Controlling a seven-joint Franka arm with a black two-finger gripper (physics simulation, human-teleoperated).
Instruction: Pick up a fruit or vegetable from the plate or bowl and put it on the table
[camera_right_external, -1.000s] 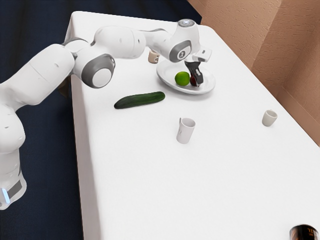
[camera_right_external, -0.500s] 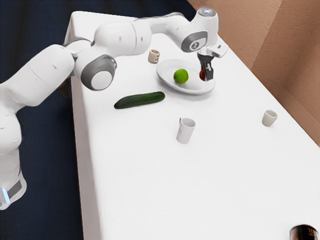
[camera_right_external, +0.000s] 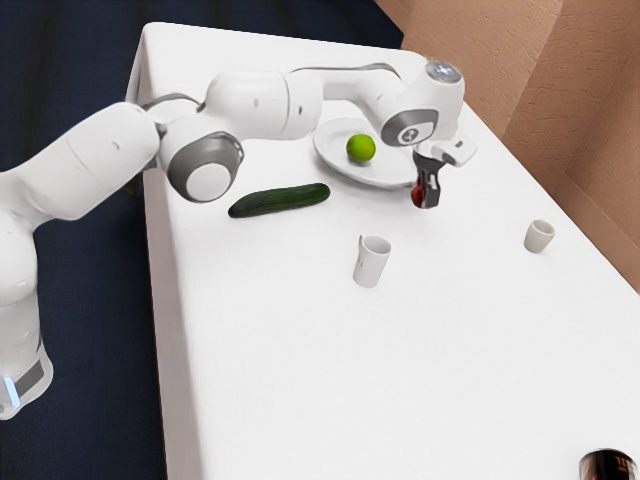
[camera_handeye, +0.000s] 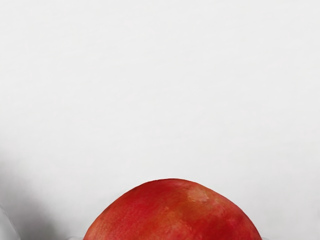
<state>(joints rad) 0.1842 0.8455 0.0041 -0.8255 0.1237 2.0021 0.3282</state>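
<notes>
The arm (camera_right_external: 255, 105) wears a smooth, glossy white shell in rounded segments, with dark grey bands at the joints and 1 flat white disc (camera_right_external: 208, 182) ringed in grey. A pale blue light strip (camera_right_external: 13, 391) glows low down; the gripper (camera_right_external: 426, 202) is black.

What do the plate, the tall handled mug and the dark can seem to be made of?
Plate: probably glazed ceramic, going by its smooth white surface; plastic is possible.
Mug: likely ceramic, its pale wall plain and even.
Can: probably metal, judging by the silvery edge and glossy dark side.
</notes>
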